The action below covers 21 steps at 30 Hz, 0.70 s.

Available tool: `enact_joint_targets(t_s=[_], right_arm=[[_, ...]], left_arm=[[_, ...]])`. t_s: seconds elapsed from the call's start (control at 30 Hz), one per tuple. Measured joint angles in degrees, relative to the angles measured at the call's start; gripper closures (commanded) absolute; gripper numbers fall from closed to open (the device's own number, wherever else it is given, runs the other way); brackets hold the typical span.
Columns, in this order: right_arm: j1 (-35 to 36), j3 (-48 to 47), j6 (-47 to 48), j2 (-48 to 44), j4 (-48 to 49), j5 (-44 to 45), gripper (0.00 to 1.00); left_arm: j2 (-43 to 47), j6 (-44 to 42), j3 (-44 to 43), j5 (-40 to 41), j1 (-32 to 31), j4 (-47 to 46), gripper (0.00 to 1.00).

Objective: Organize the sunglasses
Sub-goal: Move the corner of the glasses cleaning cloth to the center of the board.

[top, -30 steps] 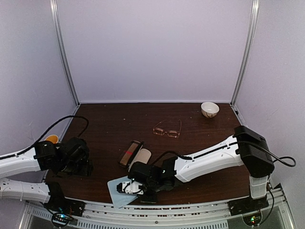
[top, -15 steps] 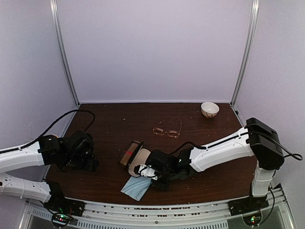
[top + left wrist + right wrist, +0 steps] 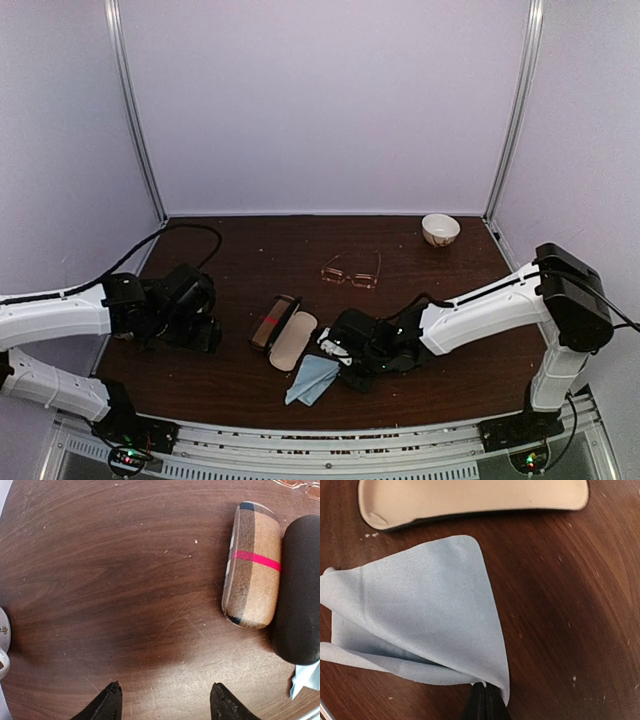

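While the right gripper point(image 3: 334, 356) rests low over the front middle of the table point(image 3: 240, 250), its jaws are pressed fully together on one corner of a light blue cloth point(image 3: 312, 379). The right wrist view shows the dark fingertips meeting on the cloth's edge, and the rest of the fabric spreads away from them in loose folds on the wood. The left gripper point(image 3: 166, 702) hovers over bare table towards the left side. Its jaws stand well apart with nothing between them, and it touches nothing. Ahead of it in the left wrist view lies a plaid case point(image 3: 252, 565), tan with a pink-red stripe across it, closed and flat on the table. A black case point(image 3: 300, 590) lies just beside the plaid one, their long sides almost touching. From above, this black case lies open and shows a pale beige lining. Its near end comes close to the cloth, and the right wrist view shows a strip of bare wood between the two. One pair of sunglasses point(image 3: 351, 271), thin copper-red wire frames with clear-looking lenses, sits further back near the middle of the table with the temple arms unfolded. It is well apart from both grippers and both cases. A small white bowl point(image 3: 440, 229) stands in the far right corner, away from everything else.
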<state>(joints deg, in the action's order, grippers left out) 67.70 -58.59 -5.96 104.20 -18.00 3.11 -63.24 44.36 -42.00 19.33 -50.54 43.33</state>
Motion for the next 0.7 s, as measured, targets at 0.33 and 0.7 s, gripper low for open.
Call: enact_joint_targets(t_s=[0.33, 0.7], right_arm=[[-0.7, 9.9, -19.4, -8.1, -2.1, 7.0, 1.0], [3.3, 15.6, -32.9, -14.3, -6.8, 10.7, 1.0]], left_arm=[[-7.0, -5.1, -5.0, -1.0, 0.0, -4.1, 0.37], [-10.3, -11.7, -9.7, -4.2, 0.0, -6.8, 0.39]])
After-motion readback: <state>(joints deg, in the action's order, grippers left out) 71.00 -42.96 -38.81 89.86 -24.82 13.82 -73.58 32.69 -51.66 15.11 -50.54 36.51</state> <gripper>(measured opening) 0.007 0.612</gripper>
